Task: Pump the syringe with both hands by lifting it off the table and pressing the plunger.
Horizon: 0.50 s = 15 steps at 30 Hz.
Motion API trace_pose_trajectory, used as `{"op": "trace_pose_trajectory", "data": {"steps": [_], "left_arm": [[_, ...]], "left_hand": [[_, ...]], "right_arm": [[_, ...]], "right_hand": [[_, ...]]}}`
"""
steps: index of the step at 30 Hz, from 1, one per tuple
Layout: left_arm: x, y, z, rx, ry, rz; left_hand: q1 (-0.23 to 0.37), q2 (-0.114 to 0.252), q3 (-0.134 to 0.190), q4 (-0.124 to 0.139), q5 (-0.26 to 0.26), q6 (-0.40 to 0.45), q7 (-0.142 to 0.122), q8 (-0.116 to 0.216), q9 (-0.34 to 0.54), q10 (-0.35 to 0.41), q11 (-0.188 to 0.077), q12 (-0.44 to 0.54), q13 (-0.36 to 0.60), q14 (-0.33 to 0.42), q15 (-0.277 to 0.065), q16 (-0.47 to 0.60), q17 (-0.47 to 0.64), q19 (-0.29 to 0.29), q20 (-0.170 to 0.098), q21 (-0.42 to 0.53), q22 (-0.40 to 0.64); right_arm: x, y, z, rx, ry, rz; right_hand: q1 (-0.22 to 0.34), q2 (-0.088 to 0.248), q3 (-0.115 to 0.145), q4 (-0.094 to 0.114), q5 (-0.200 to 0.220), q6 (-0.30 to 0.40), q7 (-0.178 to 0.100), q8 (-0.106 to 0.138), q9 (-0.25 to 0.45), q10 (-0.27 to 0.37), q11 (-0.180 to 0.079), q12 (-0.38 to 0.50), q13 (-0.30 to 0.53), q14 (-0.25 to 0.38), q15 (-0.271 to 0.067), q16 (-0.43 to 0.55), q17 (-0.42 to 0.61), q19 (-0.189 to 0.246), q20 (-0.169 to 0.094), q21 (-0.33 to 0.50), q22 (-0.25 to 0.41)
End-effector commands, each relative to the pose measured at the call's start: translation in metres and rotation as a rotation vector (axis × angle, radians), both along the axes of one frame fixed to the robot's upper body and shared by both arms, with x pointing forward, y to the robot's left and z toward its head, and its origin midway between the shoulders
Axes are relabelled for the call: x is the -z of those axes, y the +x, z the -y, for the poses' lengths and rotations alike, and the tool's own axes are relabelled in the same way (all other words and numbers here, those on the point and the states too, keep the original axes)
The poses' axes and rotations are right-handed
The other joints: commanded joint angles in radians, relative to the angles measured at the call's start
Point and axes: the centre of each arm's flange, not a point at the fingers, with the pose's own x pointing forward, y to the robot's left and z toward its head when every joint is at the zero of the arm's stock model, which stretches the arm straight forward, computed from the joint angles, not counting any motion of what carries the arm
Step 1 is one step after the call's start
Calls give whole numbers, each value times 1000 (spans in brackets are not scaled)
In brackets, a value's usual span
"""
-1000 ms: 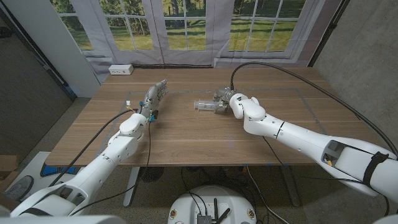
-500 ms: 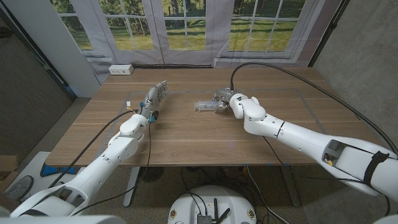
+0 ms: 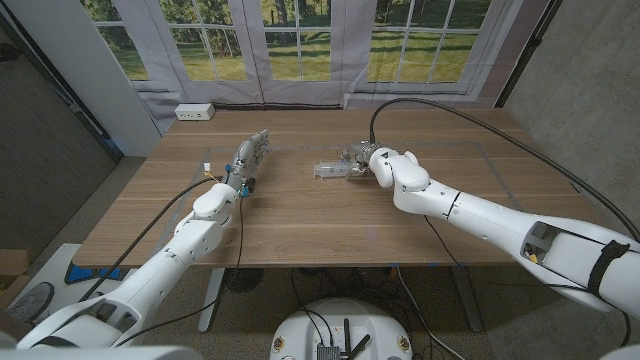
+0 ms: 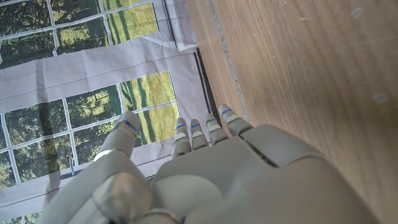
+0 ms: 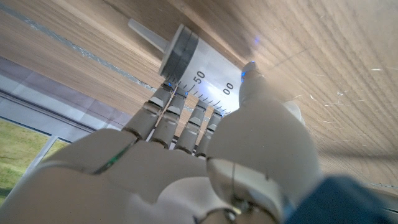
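A clear syringe (image 3: 327,168) with a grey plunger seal lies across the middle of the wooden table (image 3: 300,215), its tip pointing to picture right. My right hand (image 3: 362,160) is opening around its barrel at the right end. In the right wrist view the fingers (image 5: 168,115) wrap one side of the syringe (image 5: 189,65) and the thumb is at the other; whether it touches the wood I cannot tell. My left hand (image 3: 251,151) hovers at the table's left, fingers straight and apart, holding nothing. The left hand (image 4: 205,180) points toward the far edge.
A white power strip (image 3: 194,112) lies at the table's back left corner. A black cable (image 3: 440,105) arches over the right arm. Curtains and windows stand behind the far edge. Bare wood lies between the two hands.
My right hand has shifted slightly toward the far edge, with the syringe moving a little with it. The left arm has stayed where it was.
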Motion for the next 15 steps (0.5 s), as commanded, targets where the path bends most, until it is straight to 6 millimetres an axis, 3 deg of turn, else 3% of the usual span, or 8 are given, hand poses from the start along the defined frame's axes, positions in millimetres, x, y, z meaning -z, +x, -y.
{"op": "trace_pose_trajectory", "data": {"steps": [1,2,12,15], "left_arm": [[0,2,1,7,1,-3],[0,2,1,7,1,-4],[-4,3,1,6,6,14],[-5,3,1,2,13,18]], "left_hand": [[4,18,-1,6,-4,1,7,6,2,-1,5,4,3,6,-27,6,3,8,-5,4,4],[4,18,-1,6,-4,1,8,6,2,-1,5,4,3,7,-27,5,3,9,-5,4,4],[4,18,-2,6,-4,2,8,6,2,-1,5,4,3,1,-27,3,3,7,-5,3,4],[3,17,-3,6,-4,3,8,7,2,-2,6,3,3,-12,-25,-2,3,0,-9,0,4]], "right_arm": [[-7,-3,-1,-14,-36,-55],[-7,-3,-1,-17,-40,-62],[-15,-5,0,-56,-51,-88],[-19,-5,1,-71,-46,-113]], "right_hand": [[-16,-11,-5,0,-11,-69,-1,-4,-1,-62,14,1,-2,-54,-54,-3,-6,-22,23,-4,2],[-18,-14,-6,0,-14,-93,-1,-2,-1,-85,22,2,-4,-89,-30,-9,-11,-35,36,-5,3],[-56,-35,-12,6,-32,-288,1,-4,-5,-241,62,5,-20,-247,72,-14,-59,-119,89,-6,4],[-76,-42,-15,9,-34,-344,6,-5,-8,-286,73,6,-26,-297,102,-17,-78,-160,117,-12,2]]}}
